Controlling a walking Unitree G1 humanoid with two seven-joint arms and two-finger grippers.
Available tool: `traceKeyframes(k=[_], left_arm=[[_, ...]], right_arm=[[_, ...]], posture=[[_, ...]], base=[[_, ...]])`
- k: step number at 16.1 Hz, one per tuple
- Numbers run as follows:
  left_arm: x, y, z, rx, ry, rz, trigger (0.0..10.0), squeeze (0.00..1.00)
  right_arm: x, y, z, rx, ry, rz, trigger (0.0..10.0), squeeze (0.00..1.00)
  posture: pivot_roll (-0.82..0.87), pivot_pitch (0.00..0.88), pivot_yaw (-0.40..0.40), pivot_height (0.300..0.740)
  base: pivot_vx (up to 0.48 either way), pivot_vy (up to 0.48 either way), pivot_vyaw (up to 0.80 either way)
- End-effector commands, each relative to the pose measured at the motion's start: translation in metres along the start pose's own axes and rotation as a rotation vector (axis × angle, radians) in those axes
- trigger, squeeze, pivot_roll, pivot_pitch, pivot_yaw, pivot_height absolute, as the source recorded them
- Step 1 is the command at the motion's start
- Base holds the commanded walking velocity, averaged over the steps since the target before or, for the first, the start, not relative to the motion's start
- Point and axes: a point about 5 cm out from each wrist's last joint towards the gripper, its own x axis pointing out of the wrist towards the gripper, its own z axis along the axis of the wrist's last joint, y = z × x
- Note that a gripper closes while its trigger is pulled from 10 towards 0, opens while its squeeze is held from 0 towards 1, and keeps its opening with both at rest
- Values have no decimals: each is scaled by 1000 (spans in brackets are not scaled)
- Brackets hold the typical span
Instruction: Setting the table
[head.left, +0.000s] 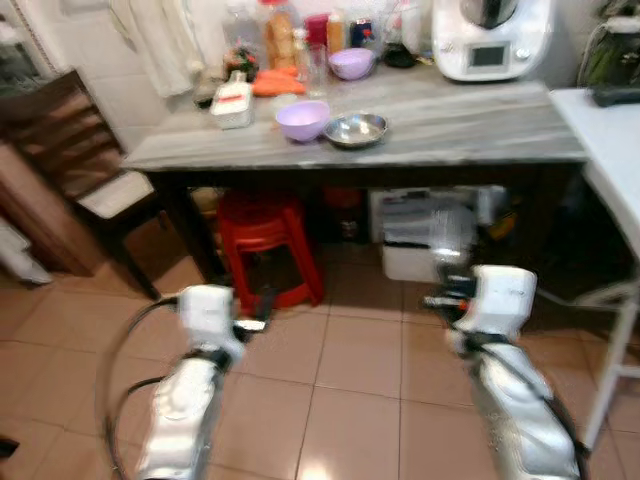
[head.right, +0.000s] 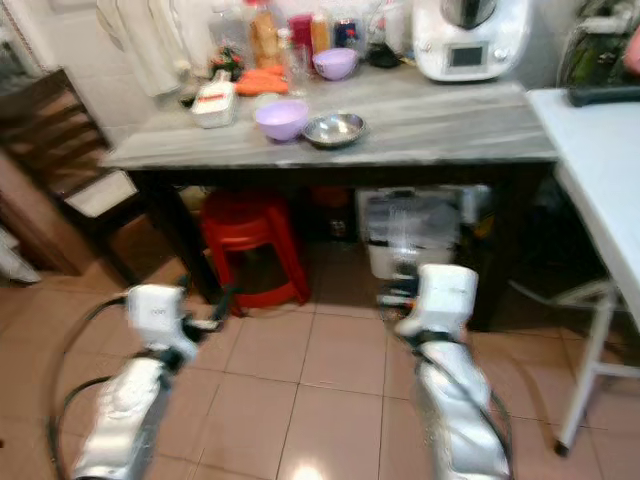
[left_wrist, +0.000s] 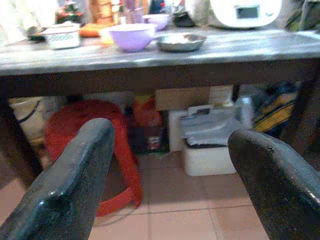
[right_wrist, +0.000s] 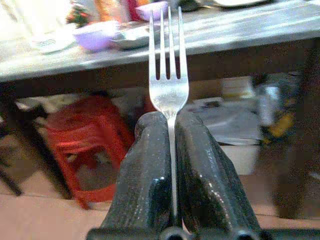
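Ahead through the head camera, I see a grey bench (head.left: 470, 125) carrying a lilac bowl (head.left: 302, 119) beside a steel bowl (head.left: 356, 129); a red stool (head.left: 262, 240) stands underneath. Left wrist: fingers (left_wrist: 75, 185) apart. Right wrist: fingers (right_wrist: 145, 180) clamped on a fork (right_wrist: 169, 75).

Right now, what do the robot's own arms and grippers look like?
Both arms are wrapped in shiny silver covering, each ending in a boxy white wrist housing. A black cable loops out beside the left arm, and another runs along the right arm. The left gripper and the right gripper each have two long, rounded, glossy black fingers.
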Motion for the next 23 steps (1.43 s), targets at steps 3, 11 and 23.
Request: traceKeyframes(k=[3,11,23], left_arm=[[-1,11,3,17,-6,26,10000,0],[1,7,2,5,-6,18,10000,0],[5,4,2,-7,-12,-4,10000,0]], right_arm=[[3,10,3,34,-7,22,10000,0],[5,10,4,40,-10,24,10000,0],[9,12,6,6,-19,38,10000,0]], posture=[[-55,0,120,740],[-57,0,119,740],[-60,0,115,740]], base=[[315,0,-325],[317,0,-219],[338,0,0]])
